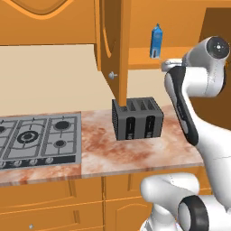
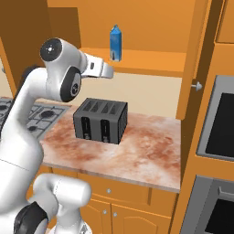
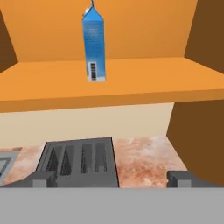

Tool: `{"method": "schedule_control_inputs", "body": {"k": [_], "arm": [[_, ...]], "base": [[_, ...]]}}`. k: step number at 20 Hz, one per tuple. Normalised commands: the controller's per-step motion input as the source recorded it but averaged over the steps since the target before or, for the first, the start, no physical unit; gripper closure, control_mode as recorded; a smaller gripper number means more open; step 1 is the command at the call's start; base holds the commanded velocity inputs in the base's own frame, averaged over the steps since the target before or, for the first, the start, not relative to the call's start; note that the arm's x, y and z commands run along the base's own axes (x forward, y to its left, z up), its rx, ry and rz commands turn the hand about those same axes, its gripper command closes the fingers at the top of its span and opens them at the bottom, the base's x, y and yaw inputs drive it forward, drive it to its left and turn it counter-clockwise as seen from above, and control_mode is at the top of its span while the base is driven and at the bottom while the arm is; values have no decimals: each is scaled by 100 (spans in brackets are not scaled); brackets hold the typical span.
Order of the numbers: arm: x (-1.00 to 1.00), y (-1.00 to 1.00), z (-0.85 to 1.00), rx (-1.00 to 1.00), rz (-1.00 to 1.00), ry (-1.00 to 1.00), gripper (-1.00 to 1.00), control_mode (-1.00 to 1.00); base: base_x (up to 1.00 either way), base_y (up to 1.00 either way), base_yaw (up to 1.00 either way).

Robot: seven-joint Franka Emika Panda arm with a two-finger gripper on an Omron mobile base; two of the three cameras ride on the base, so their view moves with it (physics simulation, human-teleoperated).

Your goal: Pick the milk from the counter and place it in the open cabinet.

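The milk [image 3: 93, 43], a slim blue carton with a gabled top, stands upright on the shelf of the open cabinet [image 3: 144, 74]. Both base views show the milk [image 1: 155, 41] [image 2: 115, 43] at the shelf's front part. My gripper [image 3: 112, 179] is open and holds nothing; it hangs in front of the shelf edge, a little below and short of the carton, apart from it. From the sides the gripper [image 1: 168, 64] [image 2: 108, 71] sits level with the shelf's front lip. The reddish marbled counter [image 1: 135, 151] lies below.
A dark four-slot toaster [image 1: 136, 118] [image 2: 100, 120] stands on the counter right under the gripper. The cabinet door [image 1: 113, 45] hangs open with its knob [image 1: 113, 75] toward me. A gas hob [image 1: 36, 137] lies left; a built-in oven [image 2: 219, 123] stands right.
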Motion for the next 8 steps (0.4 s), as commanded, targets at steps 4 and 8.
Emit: {"method": "schedule_control_inputs", "body": {"k": [4, 8], "arm": [[-92, 6, 0, 0, 0, 0, -100, -100], [-83, 0, 0, 0, 0, 3, -100, -100]], "base": [[0, 0, 0], [0, 0, 0]]}}
